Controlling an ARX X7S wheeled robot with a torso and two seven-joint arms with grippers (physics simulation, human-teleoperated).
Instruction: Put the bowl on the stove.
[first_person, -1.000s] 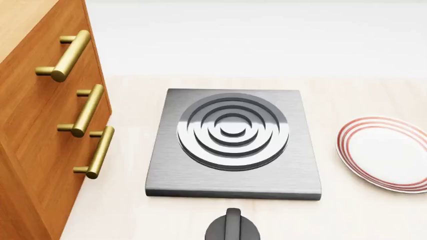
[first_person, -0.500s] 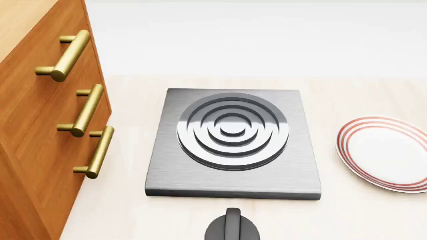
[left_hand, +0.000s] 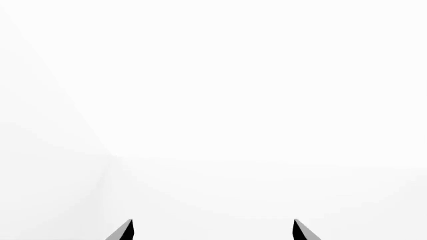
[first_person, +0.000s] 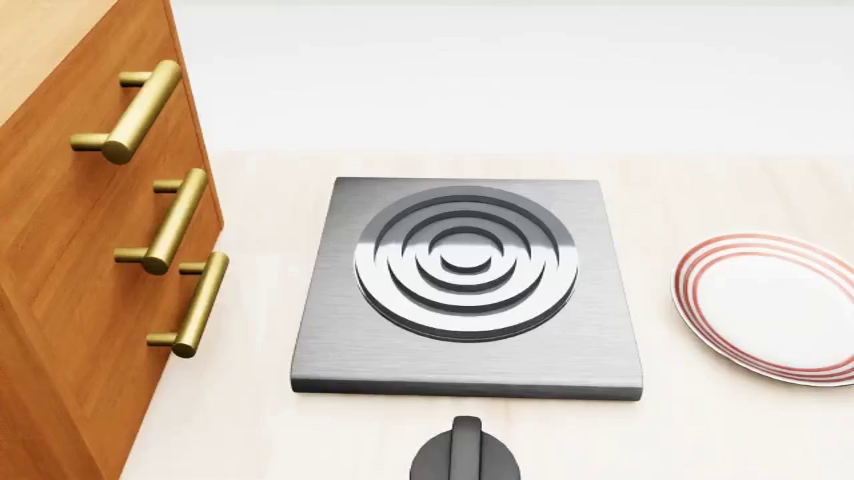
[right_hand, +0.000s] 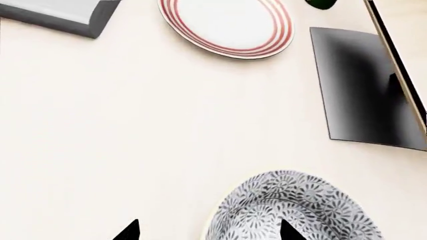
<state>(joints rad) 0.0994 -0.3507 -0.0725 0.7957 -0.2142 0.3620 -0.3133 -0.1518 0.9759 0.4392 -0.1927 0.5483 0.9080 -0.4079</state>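
Observation:
The stove (first_person: 467, 290), a square dark grey slab with a ringed round burner, lies on the pale counter in the middle of the head view; one corner of it shows in the right wrist view (right_hand: 63, 15). The bowl (right_hand: 293, 207), white with a grey floral pattern, sits on the counter in the right wrist view only. My right gripper (right_hand: 208, 231) is open above the counter, its fingers spread, one fingertip (right_hand: 288, 231) over the inside of the bowl. My left gripper (left_hand: 212, 230) is open, facing blank white. Neither gripper shows in the head view.
A white plate with red rings (first_person: 774, 305) lies right of the stove, also in the right wrist view (right_hand: 225, 25). A black round knob (first_person: 463, 455) sits in front of the stove. A wooden cabinet with brass handles (first_person: 80, 230) stands at the left. A dark panel (right_hand: 363, 85) lies near the bowl.

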